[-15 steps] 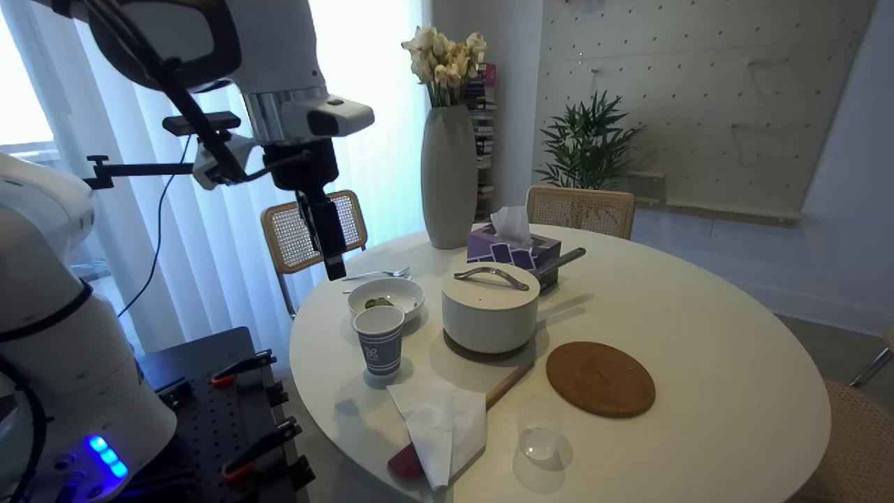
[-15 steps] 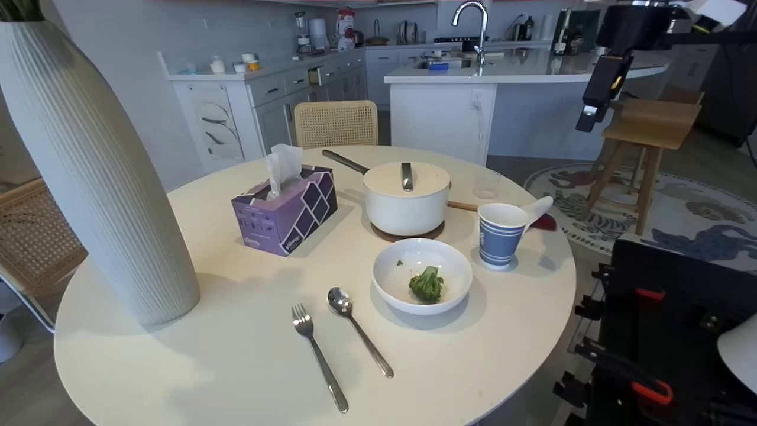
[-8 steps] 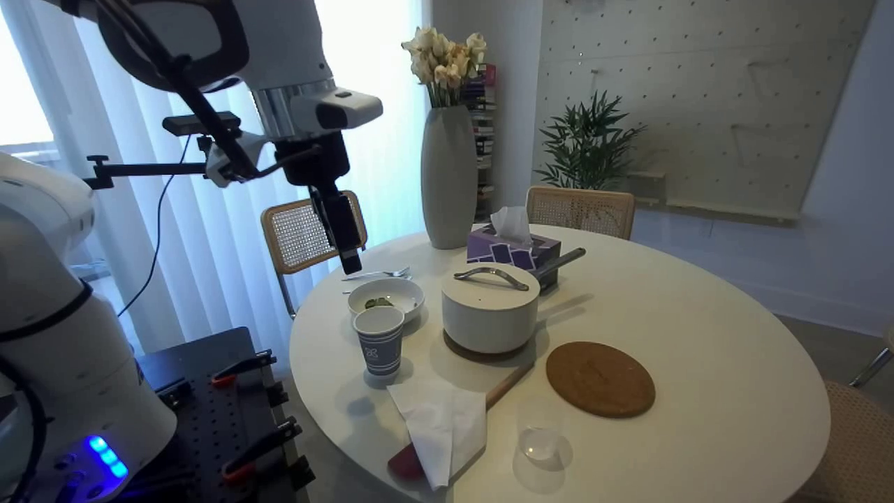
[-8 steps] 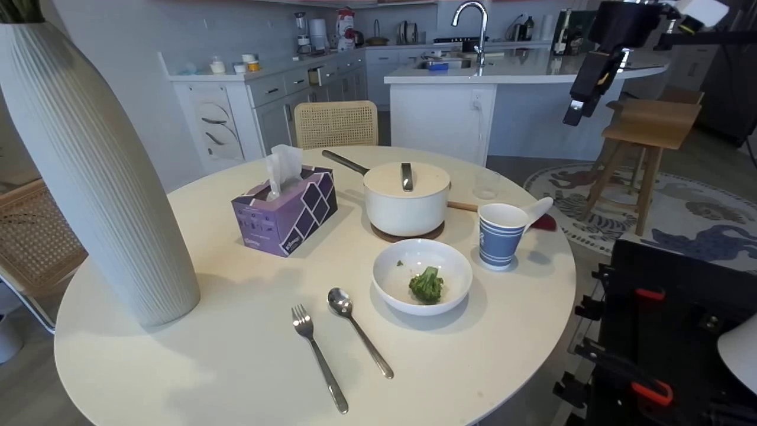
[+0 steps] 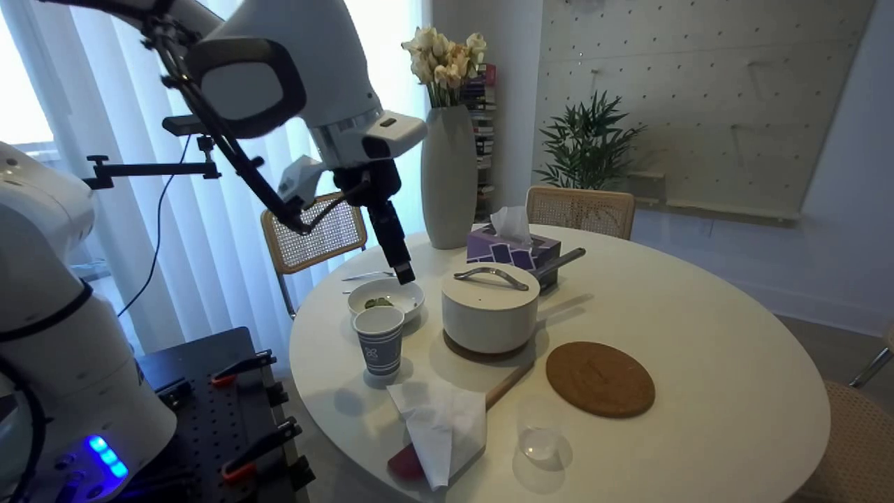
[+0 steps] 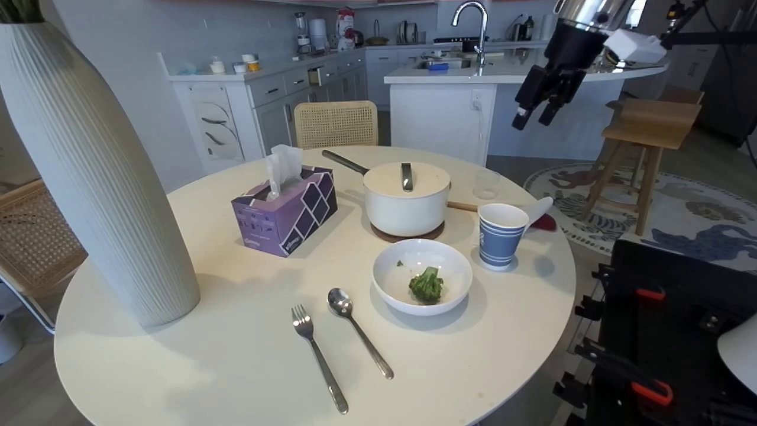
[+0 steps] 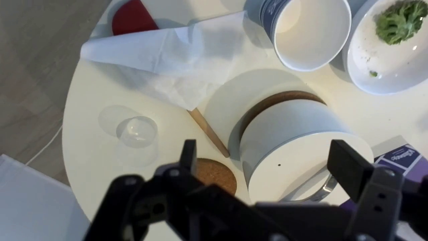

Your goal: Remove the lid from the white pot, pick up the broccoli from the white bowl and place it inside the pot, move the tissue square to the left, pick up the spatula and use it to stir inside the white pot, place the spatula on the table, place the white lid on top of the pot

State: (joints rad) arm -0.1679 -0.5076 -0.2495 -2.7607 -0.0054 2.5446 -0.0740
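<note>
A round white lid [image 5: 489, 293] sits flat atop its white saucepan [image 5: 489, 327], arched metal handle [image 6: 407, 176] uppermost, as a Robotiq gripper [image 7: 264, 150] hangs clear of everything on the round table [image 5: 698, 328], its jaws wide apart and gripping nothing. Lifting the lid looks to be the step in hand, and aim the chief danger: a descent out of line with the thin handle could set a jaw on the lid and tip it, or shove the pan off its brown trivet [image 7: 267, 102]. A low approach might topple the striped paper cup [image 5: 383, 349], upright near the white bowl [image 6: 393, 284] where a broccoli floret [image 6: 426, 286] rests. Nearer the table's edge, a white tissue [image 7: 180, 57] covers the middle of the spatula [image 7: 209, 133]; lifted with the sheet in place, the tool would likely drag it along
</note>
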